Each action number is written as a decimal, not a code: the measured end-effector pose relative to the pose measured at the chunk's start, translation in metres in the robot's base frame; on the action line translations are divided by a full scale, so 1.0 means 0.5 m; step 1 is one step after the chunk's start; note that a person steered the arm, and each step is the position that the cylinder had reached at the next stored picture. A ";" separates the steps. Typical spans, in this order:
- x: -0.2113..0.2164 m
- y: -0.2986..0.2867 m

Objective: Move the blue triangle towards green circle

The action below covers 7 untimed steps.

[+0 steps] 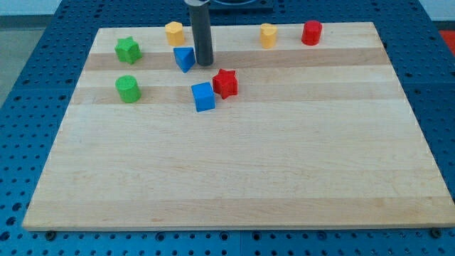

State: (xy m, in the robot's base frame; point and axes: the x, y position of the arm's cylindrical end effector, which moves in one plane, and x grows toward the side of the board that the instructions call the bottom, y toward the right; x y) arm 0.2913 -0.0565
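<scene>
The blue triangle (184, 58) sits near the view's top, left of centre, on the wooden board (234, 171). My tip (204, 63) stands right beside the triangle's right side, touching or nearly touching it. The green circle (129, 89) lies to the lower left of the triangle, near the board's left edge.
A green star (128, 50) lies above the green circle. A yellow block (174, 33) sits above the triangle. A blue cube (203, 97) and a red star (225, 83) lie below my tip. A yellow block (268, 35) and a red cylinder (311, 33) are at the top right.
</scene>
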 end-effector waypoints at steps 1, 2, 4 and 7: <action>-0.017 0.000; -0.045 0.000; -0.067 -0.057; 0.089 -0.082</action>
